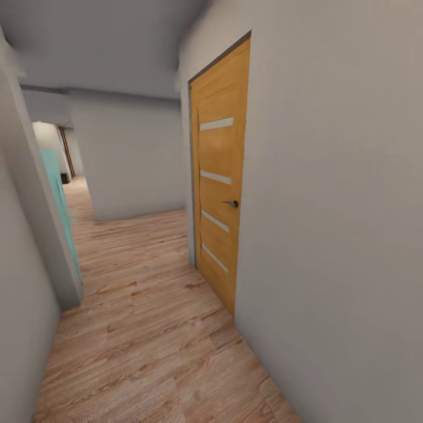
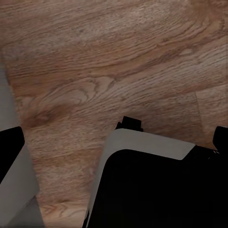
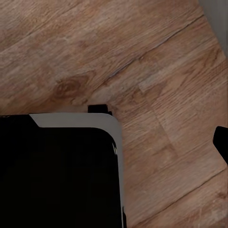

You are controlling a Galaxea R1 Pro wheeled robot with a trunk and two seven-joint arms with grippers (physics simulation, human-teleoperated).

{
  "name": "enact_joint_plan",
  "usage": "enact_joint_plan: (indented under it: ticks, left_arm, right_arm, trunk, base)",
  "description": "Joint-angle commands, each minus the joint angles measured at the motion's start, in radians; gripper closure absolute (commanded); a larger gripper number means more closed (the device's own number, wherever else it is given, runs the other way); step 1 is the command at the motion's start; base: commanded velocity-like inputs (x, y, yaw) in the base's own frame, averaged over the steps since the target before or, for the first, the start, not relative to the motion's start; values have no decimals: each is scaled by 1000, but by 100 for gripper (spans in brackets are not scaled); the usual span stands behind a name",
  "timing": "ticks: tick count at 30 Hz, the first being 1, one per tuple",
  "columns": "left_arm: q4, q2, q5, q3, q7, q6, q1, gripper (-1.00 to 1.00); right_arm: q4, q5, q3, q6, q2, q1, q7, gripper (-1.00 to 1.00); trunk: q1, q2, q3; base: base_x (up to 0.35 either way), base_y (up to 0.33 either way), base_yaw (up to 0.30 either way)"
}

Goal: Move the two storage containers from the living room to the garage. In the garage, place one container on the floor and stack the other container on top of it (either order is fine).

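The storage containers are out of view, and so is the garage. I am in a narrow hallway with pale wood-plank flooring [image 1: 147, 329]. A wooden door with pale stripes [image 1: 218, 188] stands shut in the right-hand wall, its dark handle [image 1: 233, 203] at mid height. My left gripper [image 2: 117, 145] hangs over the planks, open, a black fingertip [image 2: 10, 152] at each edge of the left wrist view and nothing held. My right gripper [image 3: 114, 142] also looks open and empty, with one fingertip [image 3: 222, 142] showing. The robot's black-and-white base [image 2: 152, 190] lies under both.
Grey walls close in on both sides, the right wall [image 1: 341, 235] very near. A wall corner [image 1: 44, 235] juts out at the left with a teal panel [image 1: 59, 194] behind it. The hallway runs on past a far wall [image 1: 132, 158] toward another wooden door [image 1: 66, 151].
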Motion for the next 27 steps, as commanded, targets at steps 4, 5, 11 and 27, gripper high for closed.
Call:
enact_joint_plan:
  ticks: [4,5,11,27]
  left_arm:
    - [1,0,9,-9,1,-3,-1,-100]
    - [1,0,9,-9,1,-3,-1,-100]
    - [1,0,9,-9,1,0,-1,-100]
    - [1,0,9,-9,-1,2,-1,-100]
  right_arm:
    - [2,-6,6,-3,-2,-1,-1,-100]
    - [2,-6,6,-3,-2,-1,-1,-100]
    - [2,-6,8,-3,-4,-1,-1,-100]
    - [2,-4,12,-5,-6,-1,-1,-100]
  trunk:
    - [0,-1,-1]
    - [0,-1,-1]
    - [0,-1,-1]
    - [0,-1,-1]
  base:
    - [0,0,300]
    - [0,0,300]
    - [25,0,300]
    - [261,0,300]
